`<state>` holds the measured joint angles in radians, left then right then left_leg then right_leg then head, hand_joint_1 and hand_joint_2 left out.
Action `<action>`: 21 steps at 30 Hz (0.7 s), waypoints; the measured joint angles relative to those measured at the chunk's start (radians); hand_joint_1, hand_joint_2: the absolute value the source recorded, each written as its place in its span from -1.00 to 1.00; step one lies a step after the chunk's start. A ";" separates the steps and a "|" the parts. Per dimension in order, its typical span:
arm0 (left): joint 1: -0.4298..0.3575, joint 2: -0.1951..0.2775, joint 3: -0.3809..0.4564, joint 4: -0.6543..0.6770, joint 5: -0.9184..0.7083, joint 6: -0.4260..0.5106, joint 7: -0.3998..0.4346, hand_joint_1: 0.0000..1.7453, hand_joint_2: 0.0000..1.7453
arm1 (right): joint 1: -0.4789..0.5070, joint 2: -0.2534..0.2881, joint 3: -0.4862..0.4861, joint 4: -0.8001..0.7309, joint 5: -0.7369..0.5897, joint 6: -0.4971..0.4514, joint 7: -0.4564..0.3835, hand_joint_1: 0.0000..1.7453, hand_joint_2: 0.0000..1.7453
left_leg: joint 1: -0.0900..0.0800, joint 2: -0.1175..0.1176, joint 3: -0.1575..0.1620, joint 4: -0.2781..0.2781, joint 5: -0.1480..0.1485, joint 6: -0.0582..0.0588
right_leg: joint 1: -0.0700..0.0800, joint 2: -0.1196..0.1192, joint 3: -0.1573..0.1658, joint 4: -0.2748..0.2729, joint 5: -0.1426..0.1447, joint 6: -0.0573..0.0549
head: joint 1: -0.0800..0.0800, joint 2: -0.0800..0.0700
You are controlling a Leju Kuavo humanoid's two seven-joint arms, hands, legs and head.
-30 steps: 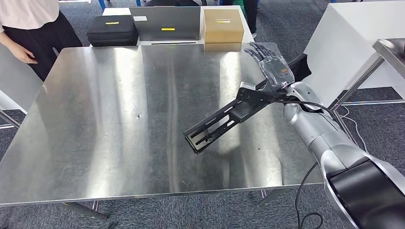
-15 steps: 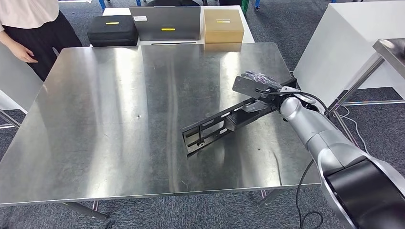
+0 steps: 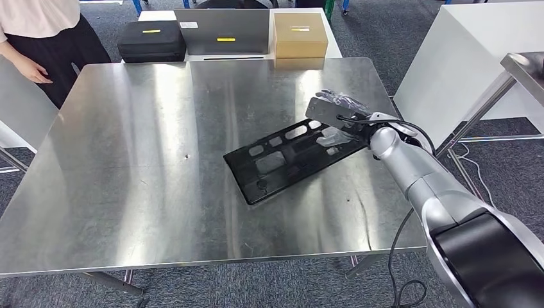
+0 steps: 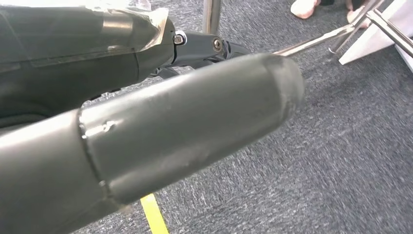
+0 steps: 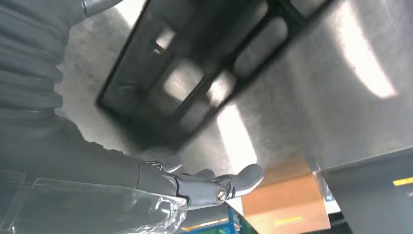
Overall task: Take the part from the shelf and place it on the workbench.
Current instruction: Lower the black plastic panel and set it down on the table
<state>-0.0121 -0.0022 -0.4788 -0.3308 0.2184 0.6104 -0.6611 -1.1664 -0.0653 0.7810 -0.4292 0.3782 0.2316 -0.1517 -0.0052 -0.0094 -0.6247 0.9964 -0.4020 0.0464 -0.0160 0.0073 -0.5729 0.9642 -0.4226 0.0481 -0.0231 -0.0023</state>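
The part [image 3: 289,157] is a flat black plastic frame with several cut-outs, lying flat on the steel workbench [image 3: 141,141], right of its middle. My right hand [image 3: 337,112] hovers over the part's far right end, fingers spread and holding nothing. From the right wrist view the part [image 5: 195,73] is blurred on the shiny top, apart from my hand's [image 5: 195,187] outstretched fingers [image 5: 234,180]. My left hand [image 4: 146,97] hangs over grey carpet, holding nothing.
Beyond the table's far edge stand a black case [image 3: 151,40], a grey case [image 3: 224,32] and a tan box [image 3: 299,33]. A person [image 3: 38,32] stands at the far left corner. A white cabinet [image 3: 462,58] and a metal shelf frame [image 3: 523,64] are on the right.
The part was held on edge above the table by my right hand; now it has dropped flat onto the top, and the hand has let go.
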 joint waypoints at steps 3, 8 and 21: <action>0.000 -0.002 0.006 0.000 0.000 0.001 0.000 -1.00 -1.00 | -0.009 0.002 0.003 0.000 -0.001 -0.001 0.007 -1.00 1.00 | 0.000 0.000 0.000 0.000 0.000 0.000 | 0.000 0.000 0.000 0.000 0.000 0.000 | 0.000 0.000; -0.001 -0.006 0.014 0.000 0.001 0.001 0.000 -1.00 -1.00 | -0.020 0.002 0.010 0.000 -0.002 0.006 0.007 -1.00 1.00 | 0.000 0.000 0.000 0.000 0.000 0.000 | 0.000 0.000 0.000 0.000 0.000 0.000 | 0.000 0.000; -0.008 -0.017 0.047 0.000 0.012 0.009 0.000 -1.00 -1.00 | -0.112 -0.032 0.041 -0.019 0.014 0.002 -0.008 -1.00 1.00 | 0.000 0.000 0.000 0.000 0.000 0.000 | 0.000 0.000 0.000 0.000 0.000 0.000 | 0.000 0.000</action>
<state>-0.0197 -0.0190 -0.4321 -0.3304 0.2304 0.6193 -0.6611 -1.2784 -0.0976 0.8216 -0.4482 0.3919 0.2336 -0.1594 -0.0053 -0.0095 -0.6246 0.9965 -0.4019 0.0465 -0.0162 0.0072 -0.5732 0.9641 -0.4225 0.0481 -0.0231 -0.0023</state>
